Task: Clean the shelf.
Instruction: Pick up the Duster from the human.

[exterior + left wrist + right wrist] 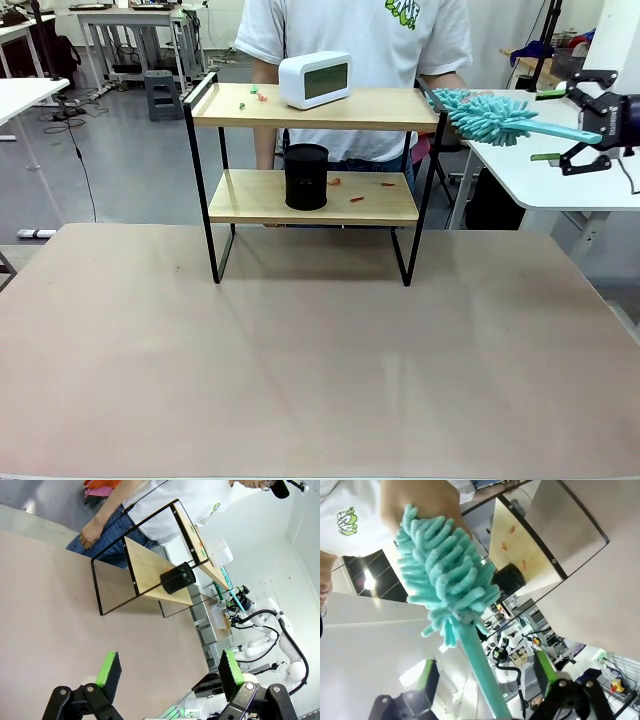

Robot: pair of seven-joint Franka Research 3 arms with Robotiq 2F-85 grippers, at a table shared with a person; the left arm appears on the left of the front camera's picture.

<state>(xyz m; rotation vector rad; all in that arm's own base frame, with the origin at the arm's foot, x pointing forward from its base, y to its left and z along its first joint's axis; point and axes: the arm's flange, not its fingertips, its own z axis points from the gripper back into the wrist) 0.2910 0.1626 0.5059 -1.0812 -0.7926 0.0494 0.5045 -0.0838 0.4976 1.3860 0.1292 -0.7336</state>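
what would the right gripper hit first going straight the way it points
The teal duster: its handle runs between the right gripper's open fingers, so the fluffy head comes first, probably then the person's arm behind it.

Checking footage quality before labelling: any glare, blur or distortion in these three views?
Front view: sharp and evenly lit, with a pale sheen on the table in front of the shelf. Left wrist view: sharp but rolled, so the shelf stands tilted sideways. Right wrist view: the duster looms large near the lens, and a bright light glares at the left.
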